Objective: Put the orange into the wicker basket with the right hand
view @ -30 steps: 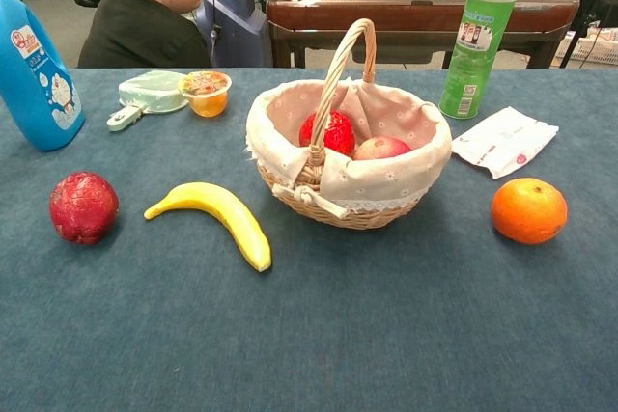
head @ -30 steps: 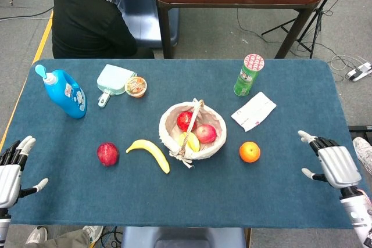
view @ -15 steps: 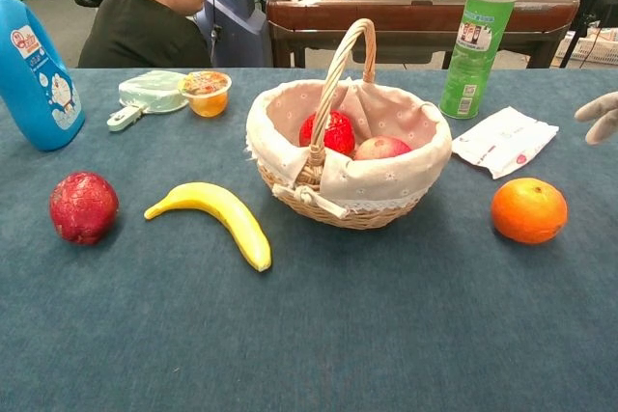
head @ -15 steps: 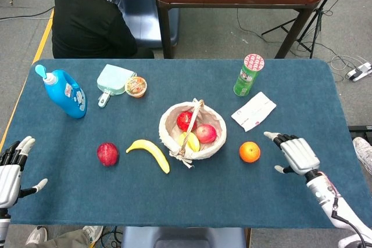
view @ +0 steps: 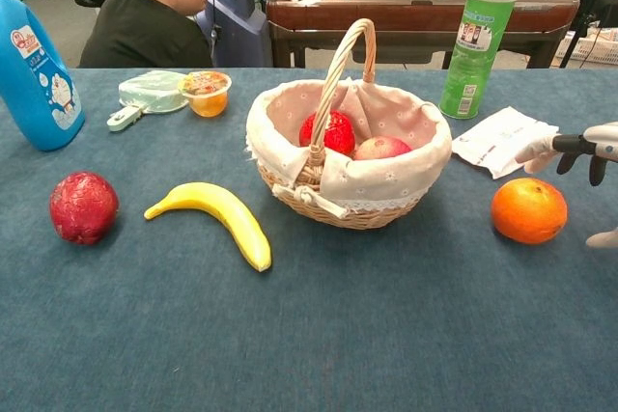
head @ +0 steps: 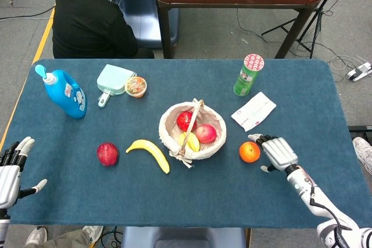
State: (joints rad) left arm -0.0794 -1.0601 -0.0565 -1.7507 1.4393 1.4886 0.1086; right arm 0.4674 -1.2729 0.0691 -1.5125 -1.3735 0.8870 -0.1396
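The orange (head: 249,151) (view: 528,209) lies on the blue tablecloth, right of the wicker basket (head: 216,143) (view: 340,202). The basket has a pale cloth lining, an upright handle and several fruits inside. My right hand (head: 278,152) (view: 585,149) hovers just right of the orange, fingers spread and reaching past its far side, holding nothing. My left hand (head: 11,169) stays at the table's front left edge, fingers apart and empty; the chest view does not show it.
A banana (head: 150,153) and a red fruit (head: 107,154) lie left of the basket. Behind are a green can (head: 248,75), a white packet (head: 253,110), a blue bottle (head: 63,92), a jelly cup (head: 136,86). A seated man (head: 87,18) is beyond the far edge.
My right hand has travelled left from the table's right edge to just beside the orange. The left hand and all objects stayed put.
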